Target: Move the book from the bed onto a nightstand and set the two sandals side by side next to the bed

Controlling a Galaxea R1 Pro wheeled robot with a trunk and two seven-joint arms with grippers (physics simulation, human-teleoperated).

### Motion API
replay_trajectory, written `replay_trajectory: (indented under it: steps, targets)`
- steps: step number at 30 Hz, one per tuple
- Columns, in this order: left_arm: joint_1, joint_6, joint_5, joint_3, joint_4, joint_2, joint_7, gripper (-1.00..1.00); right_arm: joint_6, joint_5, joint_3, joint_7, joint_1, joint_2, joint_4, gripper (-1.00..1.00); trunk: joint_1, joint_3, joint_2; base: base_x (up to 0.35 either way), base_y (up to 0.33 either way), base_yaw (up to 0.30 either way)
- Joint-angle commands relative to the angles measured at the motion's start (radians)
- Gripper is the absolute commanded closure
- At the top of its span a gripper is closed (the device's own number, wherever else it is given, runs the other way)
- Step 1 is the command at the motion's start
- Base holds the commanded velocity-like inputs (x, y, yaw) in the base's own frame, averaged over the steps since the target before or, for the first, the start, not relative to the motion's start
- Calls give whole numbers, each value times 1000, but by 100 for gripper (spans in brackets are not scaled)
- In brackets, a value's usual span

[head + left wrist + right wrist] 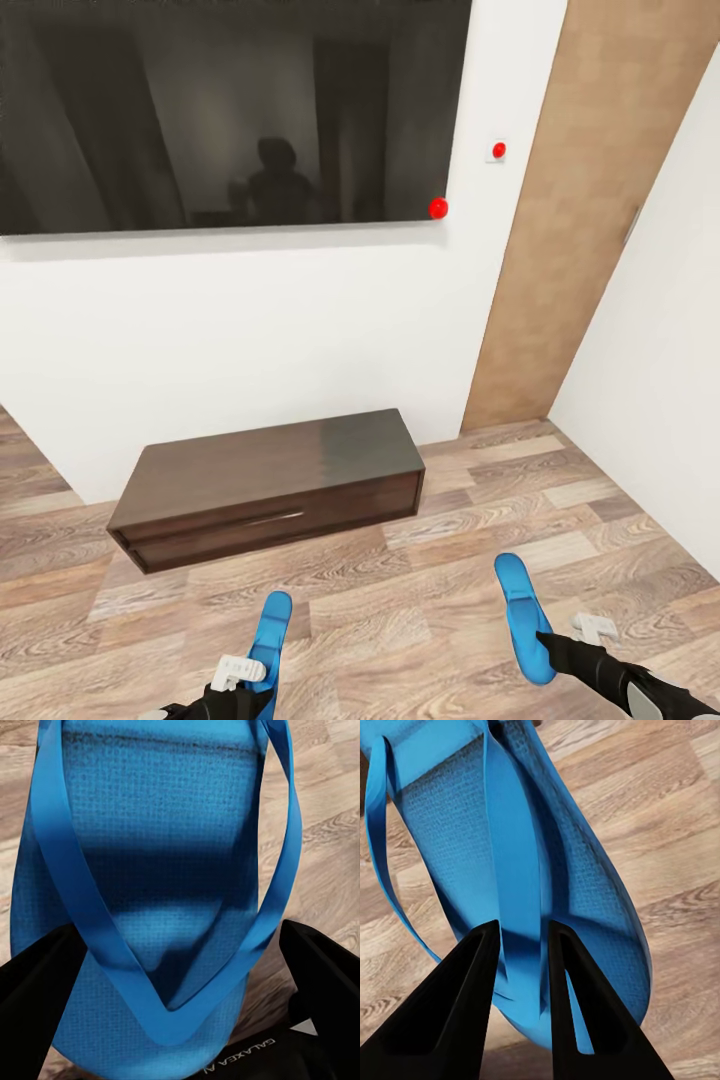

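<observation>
Black arms, white wrist fittings, black tapered tool fingers [457,1012]

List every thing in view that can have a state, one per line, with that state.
Left sandal: held in the left gripper, off the floor.
Right sandal: strap pinched between the right gripper's fingers.
Wall screen: dark, off.
Bench drawer: closed.
Wooden door: closed.
</observation>
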Motion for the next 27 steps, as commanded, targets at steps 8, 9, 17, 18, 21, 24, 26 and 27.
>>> replay_trajectory:
  steps: [8,9,17,18,21,24,26,27]
  targets:
    - [-1,-3,-11,8,0,-1,-5,100,-2,-4,0,6,-1,0,2,100,0,12,-1,0,0,0]
    - [-1,-3,-11,8,0,-1,-5,100,-2,-4,0,6,-1,0,2,100,0,14,-1,0,0,0]
    - [-1,-4,-11,8,0,-1,-5,100,-2,-4,0,6,-1,0,2,100,0,26,-1,0,0,0]
    - [-1,-3,-11,8,0,-1,-5,100,-2,-4,0,6,-1,0,2,100,0,28,-1,0,0,0]
    - [-1,-3,-11,8,0,-1,-5,100,-2,-4,0,6,-1,0,2,100,0,33,-1,0,0,0]
    - [-1,-3,-11,8,0,-1,-5,100,-2,-4,0,6,-1,0,2,100,0,37,-1,0,0,0]
    - [-1,-3,-11,8,1,-1,-5,100,-2,-4,0,6,-1,0,2,100,0,41,-1,0,0,0]
    - [0,-3,-11,8,1,-1,-5,100,-2,-4,0,6,-1,0,2,100,0,42,-1,0,0,0]
